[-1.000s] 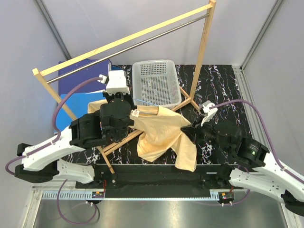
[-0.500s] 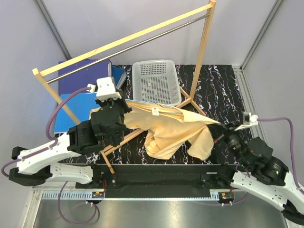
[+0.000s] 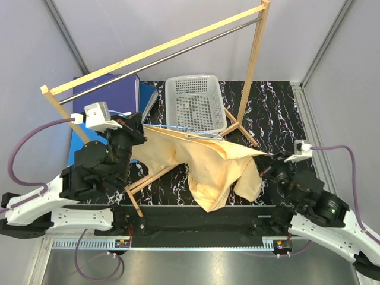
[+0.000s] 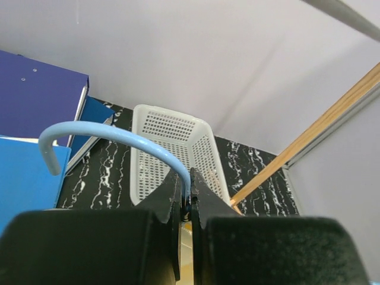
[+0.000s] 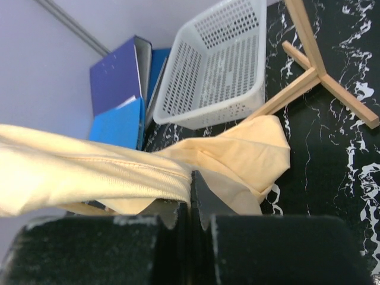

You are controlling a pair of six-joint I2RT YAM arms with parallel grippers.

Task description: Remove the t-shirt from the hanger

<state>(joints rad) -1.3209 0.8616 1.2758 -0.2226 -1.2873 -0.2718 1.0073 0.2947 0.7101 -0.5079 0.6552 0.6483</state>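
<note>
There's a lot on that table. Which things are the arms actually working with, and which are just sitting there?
Part of the job:
- t-shirt
- hanger
- left gripper, pinching the hanger's hook
- right gripper, pinching the t-shirt's cloth

Just lying about:
- white basket
- wooden rack
- blue folders

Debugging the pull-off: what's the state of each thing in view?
left gripper: shut on the hanger hook
right gripper: shut on the t-shirt
t-shirt: stretched between the grippers, apparently not yet off the hanger
hanger: held by its hook, body against the cloth
basket: upright, nothing in it
rack: standing
</note>
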